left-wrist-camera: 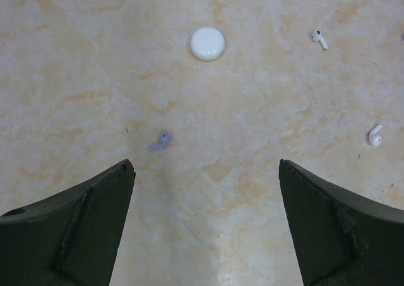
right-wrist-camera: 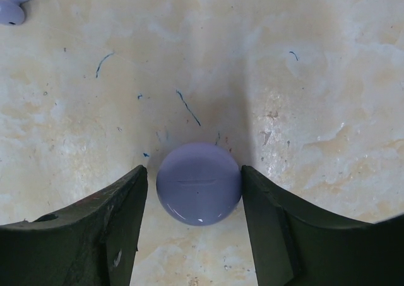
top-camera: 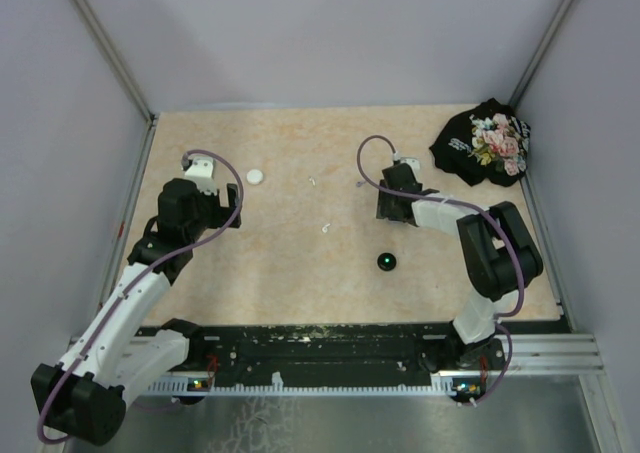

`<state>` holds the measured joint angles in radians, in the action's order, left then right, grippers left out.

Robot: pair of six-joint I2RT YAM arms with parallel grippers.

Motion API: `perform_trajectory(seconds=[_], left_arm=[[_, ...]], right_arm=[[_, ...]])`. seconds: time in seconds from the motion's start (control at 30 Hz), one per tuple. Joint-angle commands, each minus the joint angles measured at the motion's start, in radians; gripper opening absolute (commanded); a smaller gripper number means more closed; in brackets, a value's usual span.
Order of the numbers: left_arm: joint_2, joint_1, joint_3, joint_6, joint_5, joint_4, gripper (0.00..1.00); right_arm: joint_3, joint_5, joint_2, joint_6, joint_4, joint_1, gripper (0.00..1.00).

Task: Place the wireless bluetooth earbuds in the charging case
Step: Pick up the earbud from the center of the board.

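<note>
Broadly, on the beige marbled counter [top-camera: 300, 283], the left claw [left-wrist-camera: 205, 166] hangs spread wide. The right claw [right-wrist-camera: 194, 168] brackets a round lavender charging case [right-wrist-camera: 199, 194] right of the counter's middle, but I cannot tell whether it truly pinches. A tiny lavender plastic earbud [right-wrist-camera: 17, 2] lies near that case. It is probably light, hard and slippery, so pinch across its stem.

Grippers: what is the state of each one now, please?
Left gripper: open, holding nothing.
Right gripper: jaws on both sides of the lavender case; whether it grips cannot be told.
</note>
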<state>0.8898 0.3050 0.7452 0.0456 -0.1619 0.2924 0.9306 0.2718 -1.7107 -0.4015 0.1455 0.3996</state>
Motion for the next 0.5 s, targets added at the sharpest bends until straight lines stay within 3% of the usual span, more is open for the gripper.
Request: perform_trajectory(seconds=[0.0, 0.17, 0.33, 0.47], left_arm=[[-0.006, -0.01, 0.003, 0.002, 0.023, -0.015, 1.0], [-0.009, -0.01, 0.002, 0.006, 0.033, -0.014, 1.0], [-0.007, -0.012, 0.003, 0.01, 0.07, -0.016, 1.0], [-0.005, -0.012, 0.012, 0.021, 0.153, -0.019, 1.0]], right_arm=[[0.005, -0.026, 0.002, 0.024, 0.025, 0.012, 0.61], [-0.008, -0.02, 0.018, 0.041, 0.03, 0.013, 0.59], [-0.019, 0.007, 0.049, 0.069, 0.014, 0.05, 0.43], [-0.035, -0.001, 0.108, 0.08, -0.022, 0.086, 0.41]])
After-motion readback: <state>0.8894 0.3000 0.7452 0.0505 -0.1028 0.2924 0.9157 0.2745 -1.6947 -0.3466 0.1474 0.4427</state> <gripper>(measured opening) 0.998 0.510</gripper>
